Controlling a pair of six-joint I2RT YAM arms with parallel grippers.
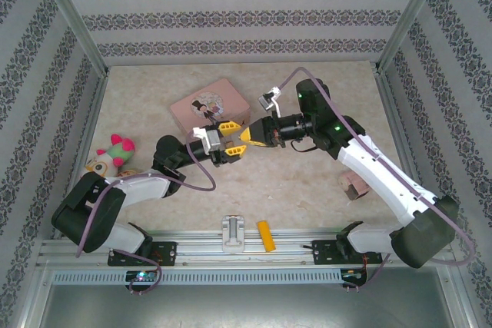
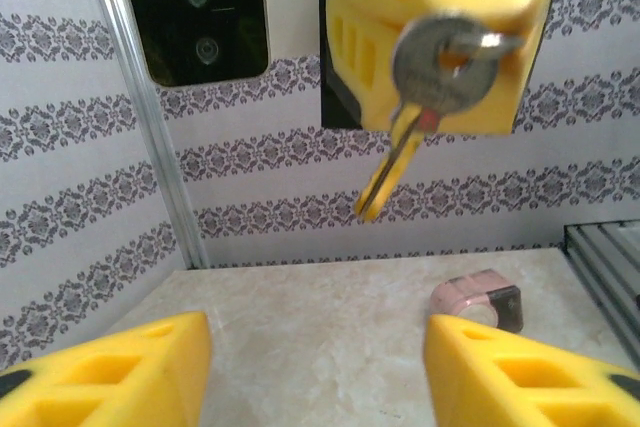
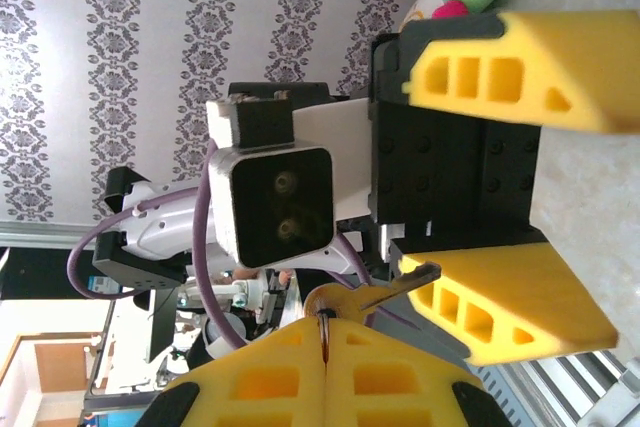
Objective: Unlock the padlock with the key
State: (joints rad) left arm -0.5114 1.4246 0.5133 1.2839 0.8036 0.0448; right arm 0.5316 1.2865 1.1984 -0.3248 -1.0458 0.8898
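My right gripper (image 1: pixel 250 137) (image 3: pixel 325 332) is shut on the key (image 2: pixel 430 67) (image 3: pixel 372 297), holding it by the ring at its head above the middle of the table. In the left wrist view the key's blade hangs down and to the left from the right gripper's yellow fingers (image 2: pixel 370 47). Facing it, my left gripper (image 1: pixel 229 140) (image 2: pixel 315 347) (image 3: pixel 600 212) stands open with nothing between its fingers. In the right wrist view the key's tip lies at the left gripper's lower finger (image 3: pixel 500 302). The padlock is out of view.
A pink tin (image 1: pixel 209 105) lies behind the grippers and a plush toy (image 1: pixel 114 151) at the left. A pink tape roll (image 1: pixel 354 183) (image 2: pixel 478 304) sits under the right arm. A white bracket (image 1: pixel 233 232) and a yellow-orange block (image 1: pixel 265 236) lie at the near edge.
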